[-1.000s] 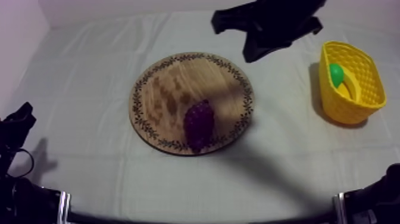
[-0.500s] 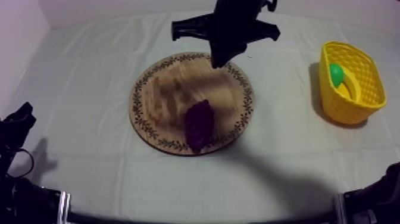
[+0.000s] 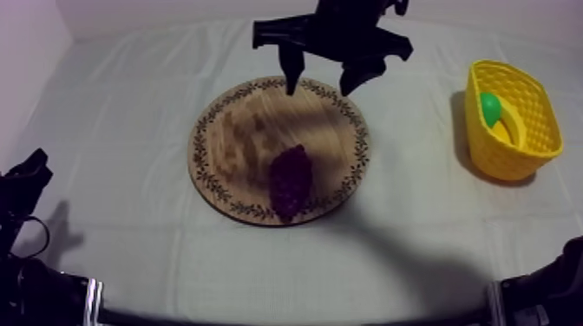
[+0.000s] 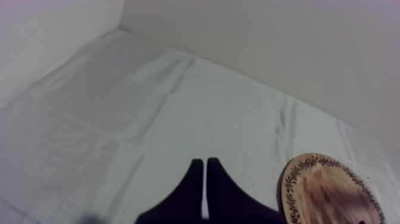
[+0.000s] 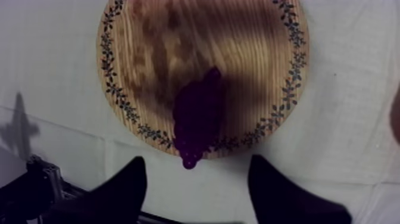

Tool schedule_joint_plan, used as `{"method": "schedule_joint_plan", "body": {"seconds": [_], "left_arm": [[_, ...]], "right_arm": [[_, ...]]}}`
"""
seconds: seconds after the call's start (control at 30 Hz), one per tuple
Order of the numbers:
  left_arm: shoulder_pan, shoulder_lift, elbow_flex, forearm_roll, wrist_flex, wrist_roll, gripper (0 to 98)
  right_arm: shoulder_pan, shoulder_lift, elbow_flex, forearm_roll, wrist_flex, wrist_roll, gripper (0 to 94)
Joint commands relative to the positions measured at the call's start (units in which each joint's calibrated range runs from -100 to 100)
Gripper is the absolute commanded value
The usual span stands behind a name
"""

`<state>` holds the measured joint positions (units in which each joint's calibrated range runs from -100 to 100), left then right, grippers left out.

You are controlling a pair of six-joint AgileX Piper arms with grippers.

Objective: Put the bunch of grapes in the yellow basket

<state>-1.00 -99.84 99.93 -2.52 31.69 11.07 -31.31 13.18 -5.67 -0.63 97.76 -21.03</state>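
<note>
The purple bunch of grapes [image 3: 290, 179] lies on the round wooden board [image 3: 243, 139], toward its near rim. My right gripper [image 3: 323, 80] hangs over the board's far rim, open, with nothing between its fingers. In the right wrist view the grapes [image 5: 199, 116] lie on the board [image 5: 178, 47] straight ahead of the spread fingers [image 5: 128, 184], and their tip reaches past the patterned rim. My left gripper [image 3: 22, 186] rests at the table's left edge. In the left wrist view its fingers [image 4: 193, 182] lie together as a narrow wedge over the cloth, with the board [image 4: 333, 190] beside them.
The yellow basket [image 3: 520, 152] stands at the right side of the table and holds a green fruit [image 3: 491, 107] and a banana [image 3: 509, 127]. Bare cloth surrounds the board. The table's near edge is dark.
My right arm has swung left from beside the basket to the board's far rim, and its fingers have spread apart. The grapes and my left arm have not moved.
</note>
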Motion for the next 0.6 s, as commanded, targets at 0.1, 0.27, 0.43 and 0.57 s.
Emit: {"method": "schedule_joint_plan", "body": {"seconds": [0.1,0.27,0.43,0.57], "left_arm": [[0.02,0.02,-0.04,0.01,0.00,-0.01,0.0],[0.02,0.02,-0.04,0.01,0.00,-0.01,0.0],[0.02,0.02,-0.04,0.01,0.00,-0.01,0.0],[0.02,0.02,-0.04,0.01,0.00,-0.01,0.0]], "right_arm": [[0.21,-0.16,0.35,-0.94,-0.10,-0.23,62.1],[0.01,0.90,2.24,-1.44,-0.39,-0.80,66.1],[-0.60,3.67,4.55,-1.77,-1.07,-1.44,68.1],[-1.08,6.81,5.68,-2.17,-1.98,-1.86,68.9]]}}
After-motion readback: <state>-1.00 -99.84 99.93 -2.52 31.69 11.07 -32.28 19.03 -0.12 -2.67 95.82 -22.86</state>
